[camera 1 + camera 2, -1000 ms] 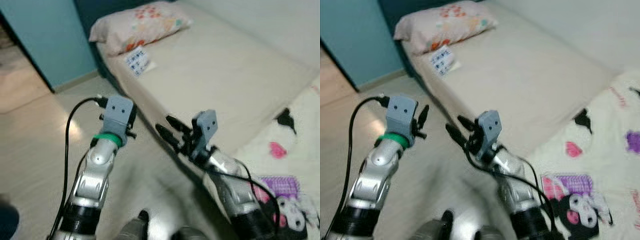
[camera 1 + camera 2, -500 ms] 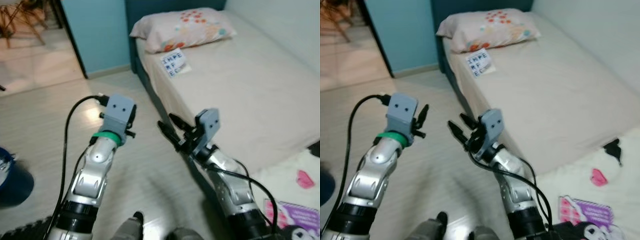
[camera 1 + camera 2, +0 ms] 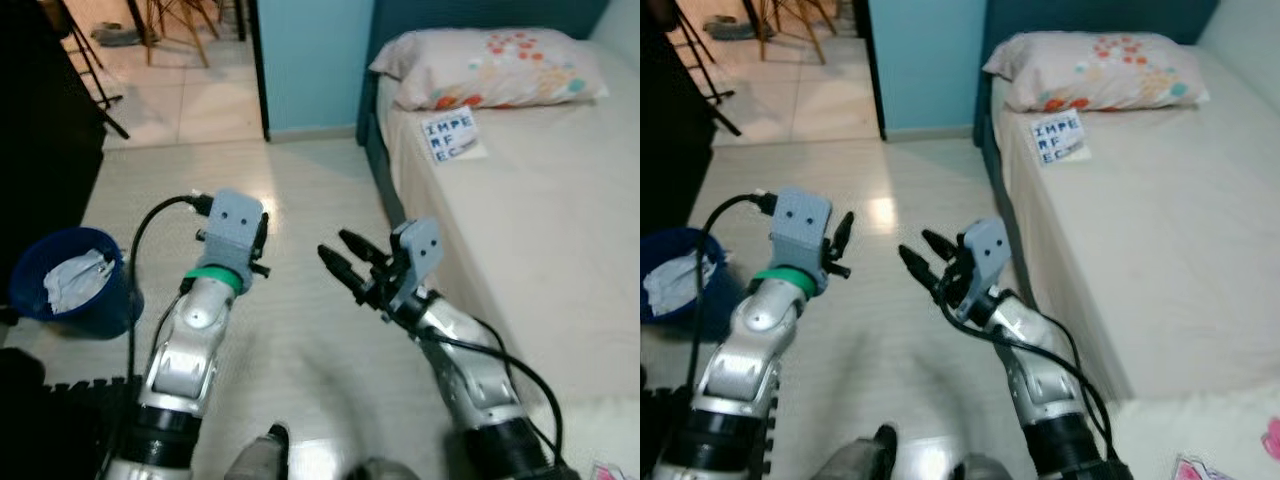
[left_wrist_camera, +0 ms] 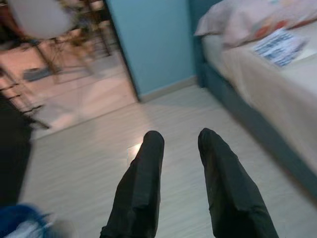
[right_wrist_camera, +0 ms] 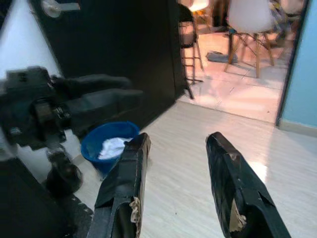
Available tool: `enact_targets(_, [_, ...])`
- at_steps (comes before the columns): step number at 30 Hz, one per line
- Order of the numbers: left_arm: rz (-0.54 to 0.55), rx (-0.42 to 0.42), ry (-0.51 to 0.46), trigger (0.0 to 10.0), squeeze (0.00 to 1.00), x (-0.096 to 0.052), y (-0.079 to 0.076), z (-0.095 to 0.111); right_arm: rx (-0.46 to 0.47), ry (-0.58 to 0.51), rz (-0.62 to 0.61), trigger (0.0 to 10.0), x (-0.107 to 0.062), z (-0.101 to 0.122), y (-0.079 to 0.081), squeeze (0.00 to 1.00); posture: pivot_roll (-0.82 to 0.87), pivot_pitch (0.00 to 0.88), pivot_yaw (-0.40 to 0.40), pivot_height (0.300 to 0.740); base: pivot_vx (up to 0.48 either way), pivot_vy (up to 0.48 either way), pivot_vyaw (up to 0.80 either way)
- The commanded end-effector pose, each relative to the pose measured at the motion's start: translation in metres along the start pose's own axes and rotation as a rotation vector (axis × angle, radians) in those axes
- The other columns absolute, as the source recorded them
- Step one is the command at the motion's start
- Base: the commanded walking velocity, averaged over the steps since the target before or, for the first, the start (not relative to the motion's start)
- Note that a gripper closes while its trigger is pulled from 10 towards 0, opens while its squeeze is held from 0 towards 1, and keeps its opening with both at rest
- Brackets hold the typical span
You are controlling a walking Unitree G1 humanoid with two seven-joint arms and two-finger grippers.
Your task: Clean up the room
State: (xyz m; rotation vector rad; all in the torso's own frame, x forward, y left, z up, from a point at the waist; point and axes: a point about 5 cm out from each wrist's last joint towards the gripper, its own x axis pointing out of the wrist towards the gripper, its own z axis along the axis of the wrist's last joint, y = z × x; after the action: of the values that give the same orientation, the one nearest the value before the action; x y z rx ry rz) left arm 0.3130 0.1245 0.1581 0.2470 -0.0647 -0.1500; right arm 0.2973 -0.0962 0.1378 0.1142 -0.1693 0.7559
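While both arms reach out over the pale wood floor, there's open room ahead to the doorway at 11 o'clock. Bed edge runs along the right, w/ a pillow at 1 o'clock. Paper by the pillow reads "IMPE / RF / EC". Blue bin w/ white trash sits at 9 o'clock. Left end effector is a bit open, holding nothing. Right end effector is wide, empty too.
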Motion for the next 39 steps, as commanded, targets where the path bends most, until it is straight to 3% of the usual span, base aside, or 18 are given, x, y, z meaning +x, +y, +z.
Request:
enact_targets(1, [0.004,-0.001,0.022,10.0,0.00,-0.002,-0.002,-0.005,0.015,0.027,-0.001,10.0,-0.004,-0.007,0.001,0.00,0.00,0.037,0.030,0.740,0.000,0.000,0.78])
enact_targets(7, [0.031,0.014,0.031,10.0,0.00,0.000,0.000,-0.008,0.006,0.026,-0.032,10.0,-0.003,-0.007,-0.002,0.00,0.00,0.034,0.030,0.740,0.160,0.000,0.72])
enact_targets(22, [0.043,0.020,0.035,10.0,0.00,0.003,0.002,-0.009,0.012,0.022,-0.106,10.0,-0.004,-0.007,-0.012,0.00,0.00,0.026,0.030,0.740,0.478,0.000,0.00])
enact_targets(30, [0.050,0.032,0.049,10.0,0.00,0.001,0.005,-0.015,-0.019,0.077,-0.146,10.0,-0.007,-0.019,-0.015,0.00,0.00,0.020,0.027,0.740,0.480,0.000,0.00])
enact_targets(32, [0.049,0.058,0.095,10.0,0.00,-0.007,0.007,-0.034,-0.014,0.190,-0.248,10.0,-0.022,-0.045,-0.027,0.00,0.01,0.018,0.027,0.740,0.476,0.000,0.00])
enact_targets(34, [0.049,0.058,0.095,10.0,0.00,-0.007,0.007,-0.034,-0.014,0.190,-0.248,10.0,-0.022,-0.045,-0.027,0.00,0.01,0.018,0.027,0.740,0.472,0.000,0.00])
enact_targets(36, [0.042,0.077,0.200,10.0,0.00,-0.025,0.010,-0.071,0.041,0.349,-0.356,10.0,-0.051,-0.083,-0.035,0.00,0.01,0.016,0.026,0.740,0.480,0.000,0.00])
enact_targets(39, [0.050,0.077,0.257,10.0,0.00,-0.033,0.011,-0.087,0.058,0.404,-0.392,10.0,-0.064,-0.096,-0.035,0.00,0.01,0.016,0.025,0.740,0.480,0.000,0.00])
